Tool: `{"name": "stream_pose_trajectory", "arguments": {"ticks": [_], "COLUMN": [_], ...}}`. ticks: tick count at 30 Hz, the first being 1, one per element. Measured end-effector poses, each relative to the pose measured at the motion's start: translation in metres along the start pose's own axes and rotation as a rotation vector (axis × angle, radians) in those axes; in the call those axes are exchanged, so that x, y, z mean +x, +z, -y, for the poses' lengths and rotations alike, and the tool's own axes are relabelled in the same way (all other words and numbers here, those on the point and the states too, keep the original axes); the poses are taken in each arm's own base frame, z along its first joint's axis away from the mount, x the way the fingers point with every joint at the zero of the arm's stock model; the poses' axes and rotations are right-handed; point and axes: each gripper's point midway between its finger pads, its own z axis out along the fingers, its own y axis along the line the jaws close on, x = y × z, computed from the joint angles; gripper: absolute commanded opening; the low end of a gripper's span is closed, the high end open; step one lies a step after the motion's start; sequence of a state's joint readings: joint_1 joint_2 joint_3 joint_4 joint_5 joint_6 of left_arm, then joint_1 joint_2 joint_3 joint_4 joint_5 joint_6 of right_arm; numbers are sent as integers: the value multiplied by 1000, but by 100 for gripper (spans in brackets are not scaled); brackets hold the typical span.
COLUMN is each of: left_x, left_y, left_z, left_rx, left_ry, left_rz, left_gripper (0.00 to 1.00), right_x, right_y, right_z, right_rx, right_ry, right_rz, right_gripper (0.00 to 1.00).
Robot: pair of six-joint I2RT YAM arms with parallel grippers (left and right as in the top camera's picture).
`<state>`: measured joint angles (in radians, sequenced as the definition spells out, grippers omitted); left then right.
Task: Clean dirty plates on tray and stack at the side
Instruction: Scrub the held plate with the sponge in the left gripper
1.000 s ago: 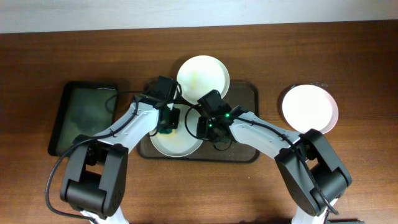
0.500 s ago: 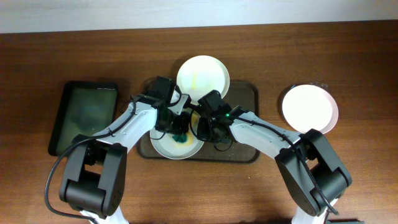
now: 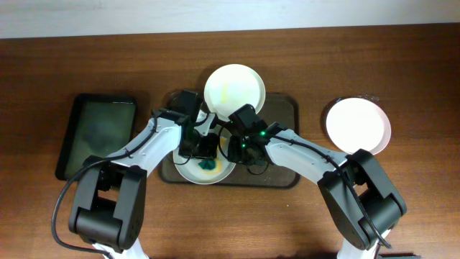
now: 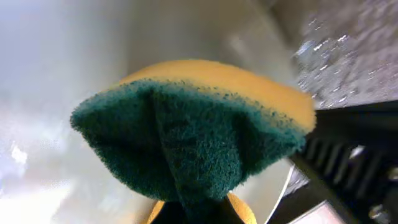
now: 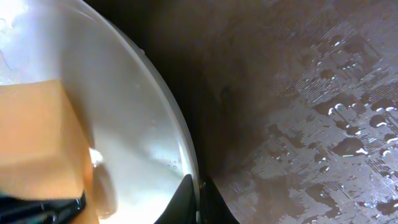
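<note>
My left gripper (image 3: 207,152) was clamped on the sponge (image 4: 186,130), and my right gripper (image 3: 233,152) pinched the front plate (image 3: 188,171) by its rim. The tray (image 3: 284,176) carried that plate and a smeared plate (image 3: 235,88) at its far edge. A clean plate (image 3: 358,124) sat well to its right. Within a second the sponge had crossed from the plate's left edge to its centre. Scrubbing underway, I judged, with one plate left.

Near-left corner of tray (image 3: 284,111) crowded: near plate (image 3: 188,171) there, left gripper (image 3: 206,151) pressing a sponge (image 3: 207,165) into it, right gripper (image 3: 236,149) clamped on its rim, the 2 just beside each other. Far plate (image 3: 235,86) overhangs far rim. Tray's right end bare. Open wood out to side plate (image 3: 358,124). Flat black object lies left of tray.
</note>
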<state>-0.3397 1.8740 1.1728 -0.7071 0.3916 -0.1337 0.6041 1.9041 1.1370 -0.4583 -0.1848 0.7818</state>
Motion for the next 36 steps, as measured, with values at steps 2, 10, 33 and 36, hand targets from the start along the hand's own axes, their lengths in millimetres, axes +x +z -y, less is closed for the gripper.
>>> {"name": "stream_pose_trajectory", "arguments": {"ticks": [2, 10, 33, 36], "left_x": [-20, -60, 10, -8], "left_y": [0, -22, 2, -8], "left_z": [6, -67, -35, -56], "left_rx": [31, -422, -328, -423], "left_ry": [42, -45, -900, -944], "left_rz": [80, 288, 174, 345], "left_gripper": [0, 0, 0, 0], "right_x": [0, 0, -1, -1], "right_y": [0, 0, 0, 2], "right_z": [0, 0, -1, -4], "right_rx": [1, -1, -5, -18], "right_ry": [2, -1, -4, -5], "right_rz": [0, 1, 4, 2], "right_gripper": [4, 4, 4, 4]}}
